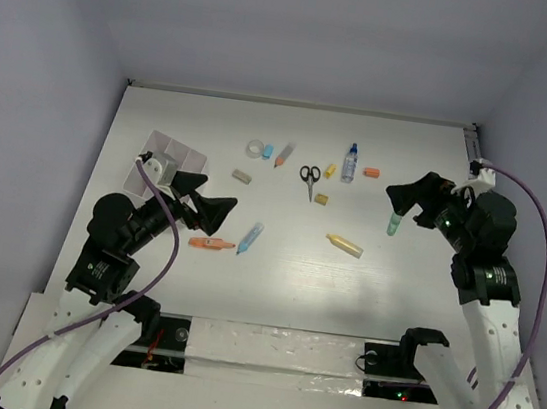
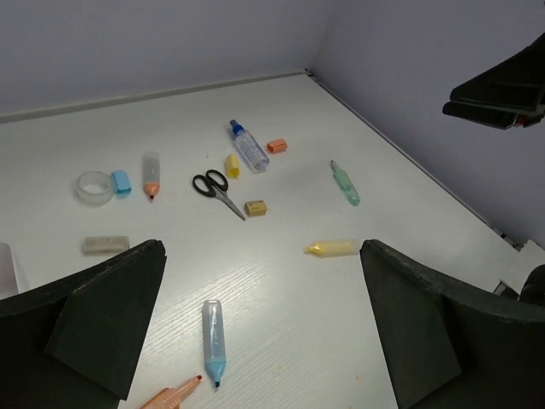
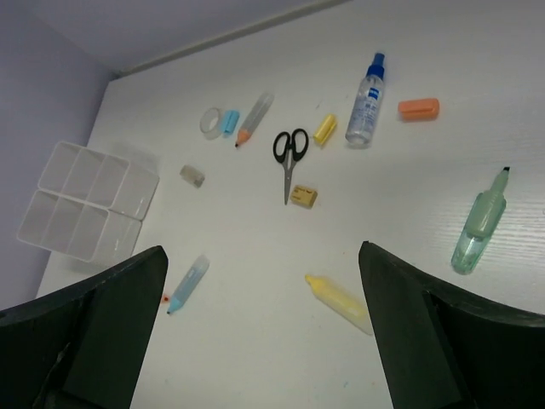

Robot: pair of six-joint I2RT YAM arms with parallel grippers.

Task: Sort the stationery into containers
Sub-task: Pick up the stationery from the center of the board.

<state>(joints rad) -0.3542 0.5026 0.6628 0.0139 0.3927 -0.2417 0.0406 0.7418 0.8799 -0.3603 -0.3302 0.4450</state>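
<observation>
The stationery lies scattered on the white table: scissors (image 1: 308,178), a blue-capped bottle (image 1: 350,162), a tape roll (image 1: 255,149), small erasers and caps. My left gripper (image 1: 220,214) hovers open, empty, over a blue marker (image 2: 212,341) and an orange marker (image 2: 170,396). The white compartment box (image 1: 174,158) sits just behind it, with nothing seen inside it (image 3: 85,200). My right gripper (image 1: 400,203) is open and empty above a green marker (image 1: 393,223). A yellow marker (image 3: 341,300) lies between both grippers. In both wrist views the jaws stand wide apart.
A grey eraser (image 1: 242,176) lies near the box, a tan one (image 1: 321,200) below the scissors. The table's back edge meets the walls (image 1: 297,103). A white fitting (image 1: 474,150) sits on the right wrist. Purple cables trail from both wrists.
</observation>
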